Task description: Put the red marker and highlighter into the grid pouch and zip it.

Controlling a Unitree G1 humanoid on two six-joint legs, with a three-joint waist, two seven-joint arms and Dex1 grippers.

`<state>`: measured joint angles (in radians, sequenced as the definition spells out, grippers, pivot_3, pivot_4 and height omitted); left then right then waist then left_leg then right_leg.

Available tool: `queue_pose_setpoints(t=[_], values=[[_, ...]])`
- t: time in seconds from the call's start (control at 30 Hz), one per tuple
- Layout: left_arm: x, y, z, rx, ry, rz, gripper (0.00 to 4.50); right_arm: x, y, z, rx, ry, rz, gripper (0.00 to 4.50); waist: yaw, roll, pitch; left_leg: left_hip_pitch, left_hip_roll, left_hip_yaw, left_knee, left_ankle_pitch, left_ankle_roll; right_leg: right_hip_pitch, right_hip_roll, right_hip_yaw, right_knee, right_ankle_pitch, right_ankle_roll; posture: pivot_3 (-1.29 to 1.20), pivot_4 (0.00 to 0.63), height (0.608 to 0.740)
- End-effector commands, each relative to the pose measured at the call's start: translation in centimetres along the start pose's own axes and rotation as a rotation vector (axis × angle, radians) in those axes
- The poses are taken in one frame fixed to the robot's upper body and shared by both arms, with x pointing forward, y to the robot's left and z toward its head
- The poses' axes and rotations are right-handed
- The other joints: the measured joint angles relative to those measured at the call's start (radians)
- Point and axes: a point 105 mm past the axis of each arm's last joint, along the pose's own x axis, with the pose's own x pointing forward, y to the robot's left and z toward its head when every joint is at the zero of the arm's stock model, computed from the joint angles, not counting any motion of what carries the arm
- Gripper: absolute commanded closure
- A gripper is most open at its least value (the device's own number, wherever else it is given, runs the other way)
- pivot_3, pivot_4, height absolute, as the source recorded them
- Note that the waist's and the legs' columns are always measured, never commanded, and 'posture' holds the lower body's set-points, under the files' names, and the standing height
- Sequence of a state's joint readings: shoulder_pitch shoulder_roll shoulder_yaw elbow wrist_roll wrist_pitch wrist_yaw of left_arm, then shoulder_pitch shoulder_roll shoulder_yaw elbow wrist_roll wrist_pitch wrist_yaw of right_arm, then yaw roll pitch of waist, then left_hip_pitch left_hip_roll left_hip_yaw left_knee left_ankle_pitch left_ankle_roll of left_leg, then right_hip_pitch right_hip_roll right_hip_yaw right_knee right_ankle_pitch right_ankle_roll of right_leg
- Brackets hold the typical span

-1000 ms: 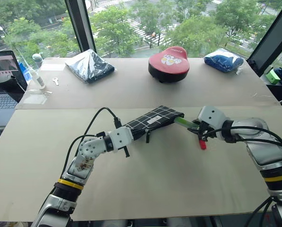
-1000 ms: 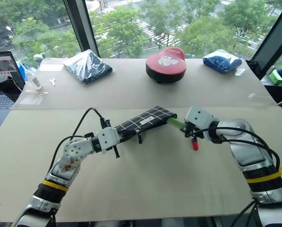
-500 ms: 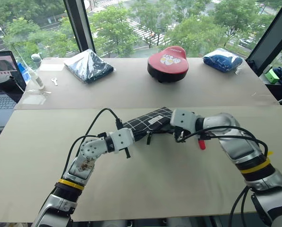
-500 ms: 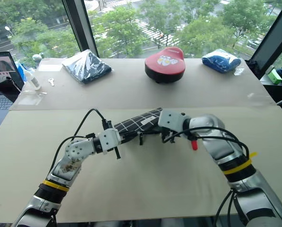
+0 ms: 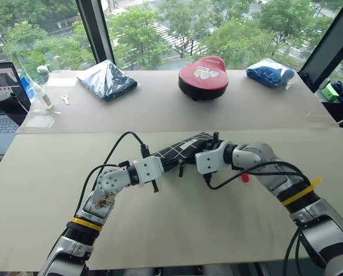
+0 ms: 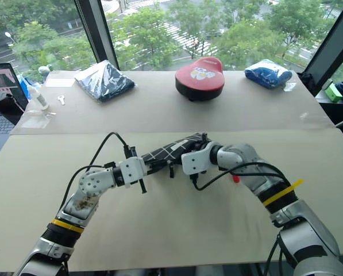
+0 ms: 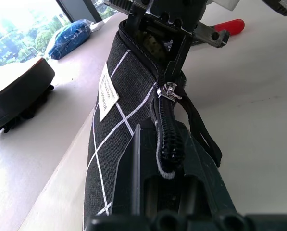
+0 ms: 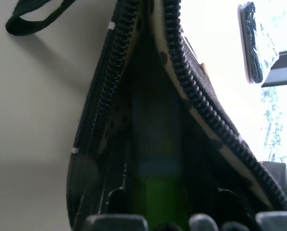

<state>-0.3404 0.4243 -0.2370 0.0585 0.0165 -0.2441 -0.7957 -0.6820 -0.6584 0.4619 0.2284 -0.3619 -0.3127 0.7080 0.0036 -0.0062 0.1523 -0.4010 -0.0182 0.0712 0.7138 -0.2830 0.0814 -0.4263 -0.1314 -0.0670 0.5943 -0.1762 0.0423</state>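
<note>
The grid pouch [image 5: 180, 148] lies at the table's middle, black with white lines and a white label [image 7: 107, 91]. My left gripper [image 5: 161, 161] is shut on its near end, by the zipper strap. At the pouch's open mouth my right gripper [image 5: 205, 146] has its fingers pushed inside. The lime-green highlighter [image 8: 157, 202] lies within the pouch between those fingers, and dark gaps on both sides show the jaws open. Just right of the right wrist, the red marker [image 5: 245, 177] lies on the table outside the pouch.
A red round case [image 5: 204, 77], a dark blue bagged cloth [image 5: 108, 79] and a blue bundle [image 5: 269, 75] sit on the far table. A laptop [image 5: 2, 98], a bottle [image 5: 45, 92] and a key [image 5: 66, 99] are at the far left.
My right gripper swung left to the pouch mouth and rolled, carrying the highlighter inside, and its jaws have spread. The left gripper, the pouch and the red marker have stayed put.
</note>
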Motion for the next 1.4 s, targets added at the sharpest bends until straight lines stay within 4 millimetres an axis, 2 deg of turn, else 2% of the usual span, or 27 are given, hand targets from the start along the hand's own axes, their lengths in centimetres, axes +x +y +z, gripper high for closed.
queue_pose_setpoints(t=[0.03,0.13,0.23,0.3,0.37,0.43,0.57,0.67,0.87,1.07,1.4], values=[[0.1,0.5,0.9,0.035,-0.036,0.014,4.50,-1.7,-3.1,-0.6,0.150,-0.005,-0.095,1.33,0.000,0.000,0.000,0.000,0.000,0.000,0.000,0.000,0.000,0.001,0.000,0.000,0.000,0.000,0.000,0.00,0.150,0.740],[0.1,0.6,1.0,0.036,-0.037,0.012,4.50,-3.8,-5.1,-1.0,0.304,-0.036,-0.134,1.33,0.002,0.000,0.000,0.000,0.000,0.000,0.000,0.000,0.000,0.001,0.000,0.000,0.000,0.000,0.000,0.00,0.150,0.740],[0.1,0.6,1.0,0.035,-0.037,0.013,4.50,-5.3,-5.1,-1.0,0.475,-0.069,-0.081,1.33,0.004,0.000,0.000,0.000,0.000,-0.001,0.000,0.000,0.001,0.001,0.000,0.000,0.000,0.000,0.000,0.00,0.150,0.740],[0.1,0.5,1.0,0.034,-0.036,0.013,4.50,-7.1,-6.4,-1.3,0.706,-0.120,-0.114,1.33,0.004,0.000,0.000,0.000,0.000,-0.001,0.000,-0.001,0.001,0.001,0.000,0.000,0.000,0.000,-0.001,0.00,0.150,0.740],[0.1,0.5,0.9,0.033,-0.034,0.014,4.50,-9.6,-5.8,-0.7,0.936,-0.219,-0.020,1.33,0.008,0.000,0.000,0.000,0.001,-0.001,0.000,-0.001,0.002,0.001,-0.001,0.000,0.000,0.001,-0.001,0.00,0.150,0.740],[0.1,0.5,0.9,0.033,-0.034,0.013,4.50,-11.8,-5.0,-0.4,1.081,-0.288,0.037,1.33,0.016,0.000,0.000,-0.001,0.001,-0.002,0.000,-0.002,0.004,0.000,-0.002,-0.001,0.000,0.001,-0.001,0.00,0.150,0.740],[0.1,0.5,0.9,0.033,-0.032,0.018,4.50,-13.2,-3.4,-4.1,1.184,-0.101,-0.133,1.33,0.014,0.000,0.000,-0.002,-0.001,-0.003,0.000,-0.005,0.007,0.000,-0.009,-0.002,-0.001,0.001,-0.001,0.00,0.150,0.740],[0.0,0.5,0.9,0.032,-0.031,0.019,4.50,-13.6,-2.0,-6.8,1.235,0.075,-0.268,1.33,0.011,0.000,0.000,-0.002,-0.003,-0.002,0.000,-0.005,0.008,-0.002,-0.014,-0.002,0.000,0.001,0.000,0.00,0.150,0.740],[-0.1,0.6,0.9,0.034,-0.031,0.012,4.50,-13.0,1.6,-10.2,1.292,0.427,-0.397,1.33,0.009,0.001,0.000,-0.004,-0.004,0.000,0.000,-0.004,0.006,-0.005,-0.013,-0.003,0.001,0.001,0.000,0.00,0.150,0.740],[0.3,0.5,1.0,0.035,-0.041,0.000,4.50,-12.7,2.4,-11.5,1.385,0.462,-0.467,1.33,0.009,0.001,0.000,-0.004,-0.006,0.001,0.000,-0.004,0.006,-0.004,-0.012,-0.003,0.001,0.001,0.000,0.00,0.150,0.740],[0.2,0.4,0.7,0.024,-0.034,0.015,4.50,-12.4,1.9,-11.1,1.395,0.430,-0.469,1.33,0.008,0.001,0.000,-0.003,-0.005,0.000,0.001,-0.004,0.007,-0.003,-0.009,-0.002,0.000,0.001,0.001,0.00,0.150,0.740]])
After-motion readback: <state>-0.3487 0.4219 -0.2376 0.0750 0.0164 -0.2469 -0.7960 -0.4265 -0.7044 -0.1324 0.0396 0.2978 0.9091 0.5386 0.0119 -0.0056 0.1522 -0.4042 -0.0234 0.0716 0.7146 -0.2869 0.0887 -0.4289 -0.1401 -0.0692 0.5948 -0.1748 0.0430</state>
